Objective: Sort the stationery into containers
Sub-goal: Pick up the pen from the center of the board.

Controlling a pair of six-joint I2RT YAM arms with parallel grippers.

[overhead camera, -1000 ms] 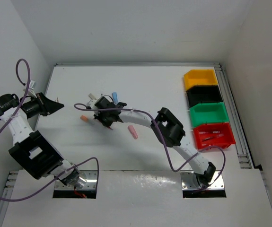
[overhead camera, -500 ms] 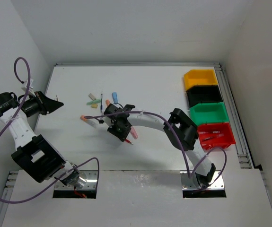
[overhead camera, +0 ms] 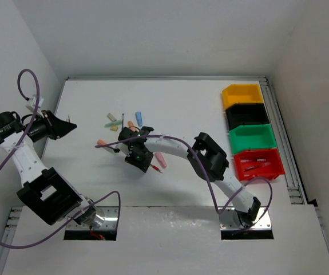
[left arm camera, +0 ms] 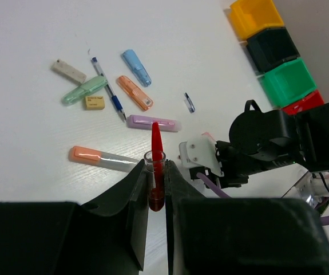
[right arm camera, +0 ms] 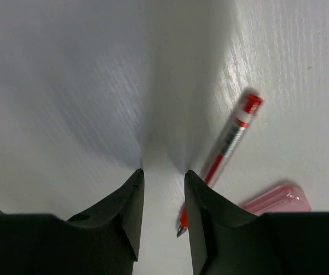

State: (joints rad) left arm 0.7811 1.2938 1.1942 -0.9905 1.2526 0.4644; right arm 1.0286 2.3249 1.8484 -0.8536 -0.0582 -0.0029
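Observation:
The stationery lies scattered mid-table: a blue marker [left arm camera: 137,67], green marker [left arm camera: 84,90], orange marker [left arm camera: 134,92], lilac marker [left arm camera: 154,122], an orange-capped marker [left arm camera: 101,158] and a blue pen [left arm camera: 108,89]. My left gripper [left arm camera: 157,163] is raised at the far left [overhead camera: 68,126], shut on a short red-and-clear pen piece [left arm camera: 155,172]. My right gripper [right arm camera: 163,177] is open and empty, low over bare table [overhead camera: 137,157]. A red pen [right arm camera: 227,146] lies just outside its right finger, beside a pink marker [right arm camera: 276,200]. The yellow [overhead camera: 242,95], black [overhead camera: 247,116], green [overhead camera: 252,138] and red [overhead camera: 261,172] bins stand at the right.
A beige eraser [left arm camera: 68,70], a yellow eraser [left arm camera: 94,102] and a small blue cap [left arm camera: 190,102] lie among the markers. The red bin holds a few pens. A rail [overhead camera: 284,143] runs along the table's right edge. White walls close the left, back and right.
My right gripper has moved from the item cluster toward the near side, first right, then slightly back left. The red pen now lies on the table beside it. The left arm has barely moved.

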